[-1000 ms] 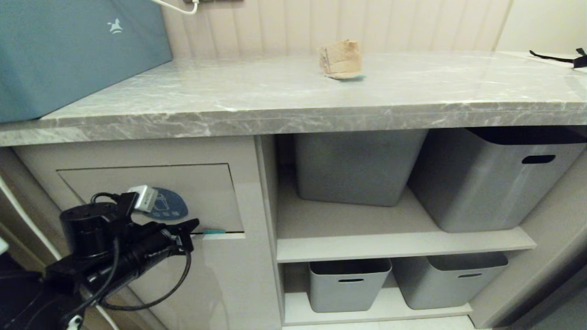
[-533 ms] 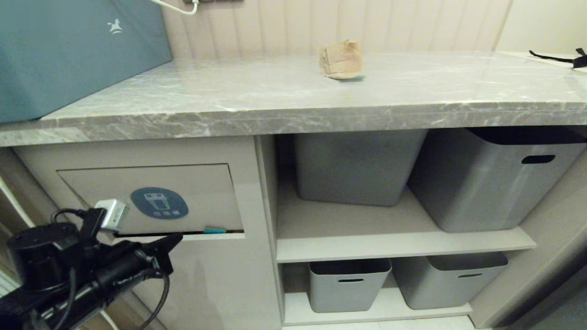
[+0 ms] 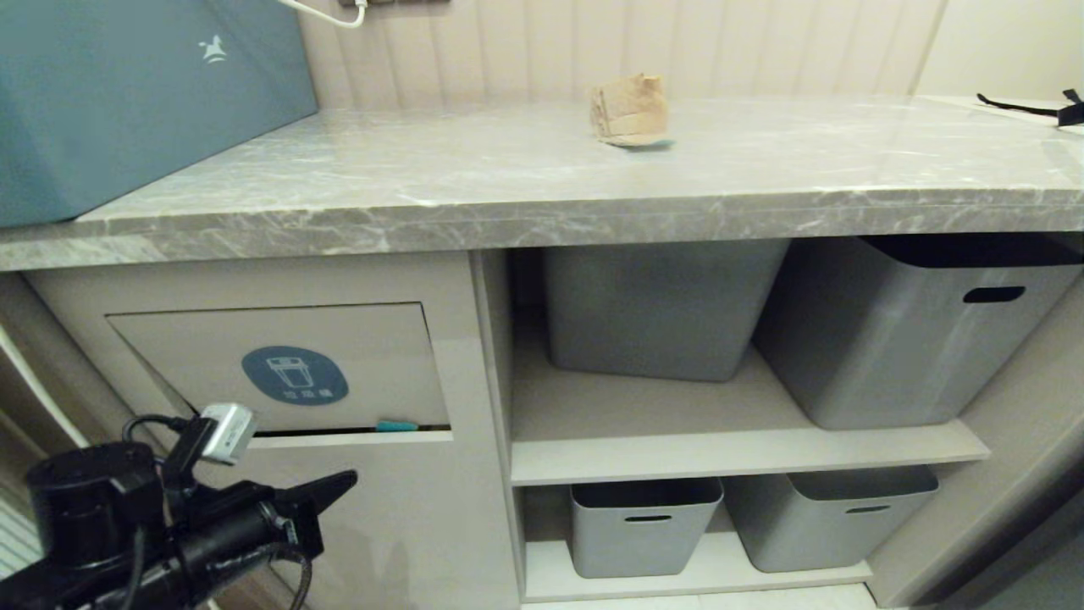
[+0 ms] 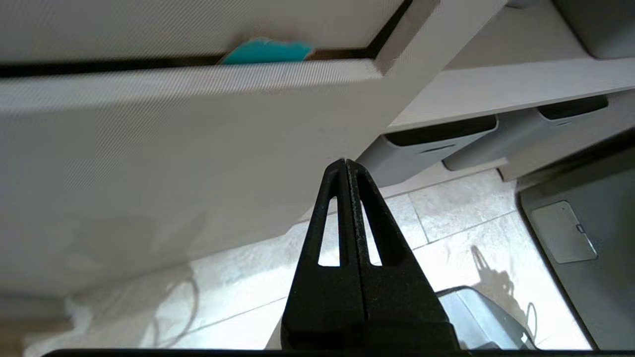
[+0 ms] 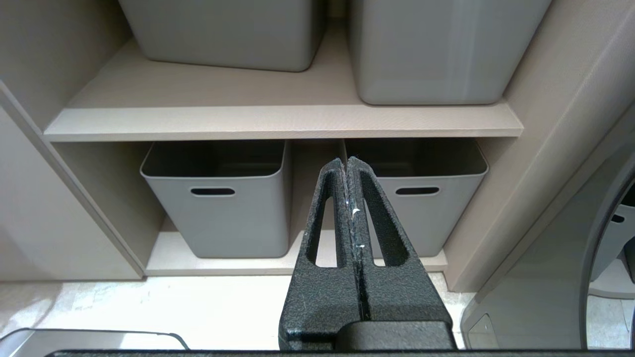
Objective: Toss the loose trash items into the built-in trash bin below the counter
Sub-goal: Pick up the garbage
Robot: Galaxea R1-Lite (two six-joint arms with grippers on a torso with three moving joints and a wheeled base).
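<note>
A crumpled brown cardboard scrap (image 3: pixel 628 110) with a teal underside lies on the grey marble counter (image 3: pixel 474 182), toward the back. A second scrap shows only as a teal sliver (image 3: pixel 396 426) (image 4: pixel 266 51) caught in the gap under the flap of the built-in trash bin (image 3: pixel 288 364), which carries a blue oval sticker. My left gripper (image 3: pixel 345 483) (image 4: pixel 346 162) is shut and empty, below and left of that flap, in front of the cabinet face. My right gripper (image 5: pixel 346 161) is shut and empty, low before the shelves; the head view does not show it.
A long teal box (image 3: pixel 127 93) stands on the counter's left end. Two large grey storage bins (image 3: pixel 915 330) sit on the upper shelf, two smaller ones (image 3: pixel 644 525) on the lower. A black strap (image 3: pixel 1042 106) lies far right. Tiled floor lies below.
My left gripper has pulled back from the flap's lower edge and sunk to the lower left. The flap is still nearly shut on the teal scrap. The right arm is still.
</note>
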